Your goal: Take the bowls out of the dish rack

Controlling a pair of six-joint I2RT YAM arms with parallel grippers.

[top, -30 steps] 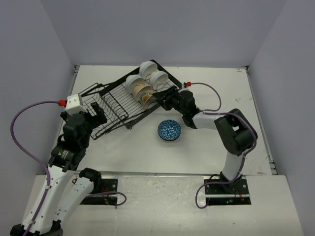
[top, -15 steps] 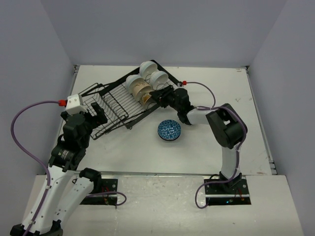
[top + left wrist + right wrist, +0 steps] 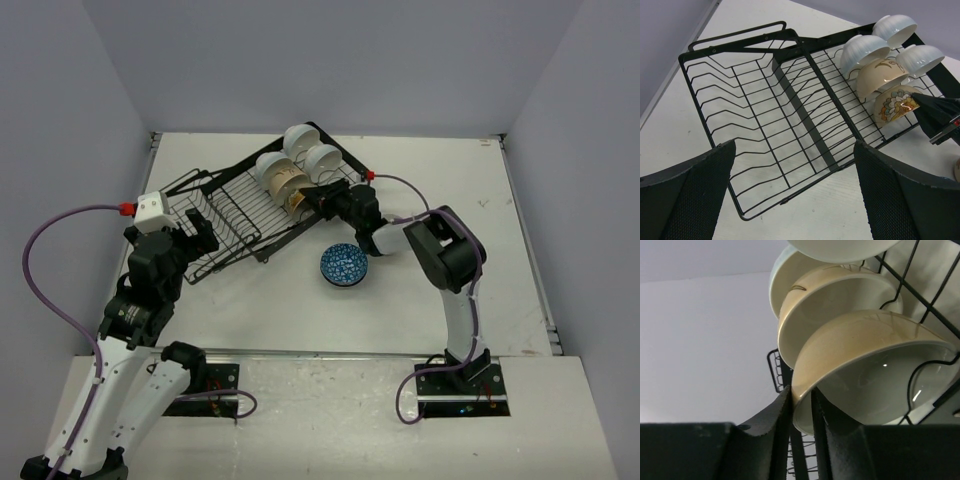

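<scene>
The black wire dish rack (image 3: pixel 235 212) lies slanted across the table's far middle. Its right end holds several bowls on edge: white ones (image 3: pixel 297 137), a tan one (image 3: pixel 288 181), and in front a flower-patterned bowl (image 3: pixel 894 104). My right gripper (image 3: pixel 316 200) is shut on that front bowl's rim (image 3: pixel 865 370), one finger outside the wall and one inside (image 3: pixel 801 400). A blue-and-white patterned bowl (image 3: pixel 343 264) sits upright on the table in front of the rack. My left gripper (image 3: pixel 795 200) hangs open over the rack's empty left end (image 3: pixel 765 115), holding nothing.
The rack's left section has only bare tines. White walls close off the table on the left, back and right. The right arm's cable (image 3: pixel 400 185) loops over the table beside the rack's right end.
The right gripper has slid left, further onto the front bowl, and its fingers have closed on the rim. The right arm's elbow swung left. The left arm has not moved.
</scene>
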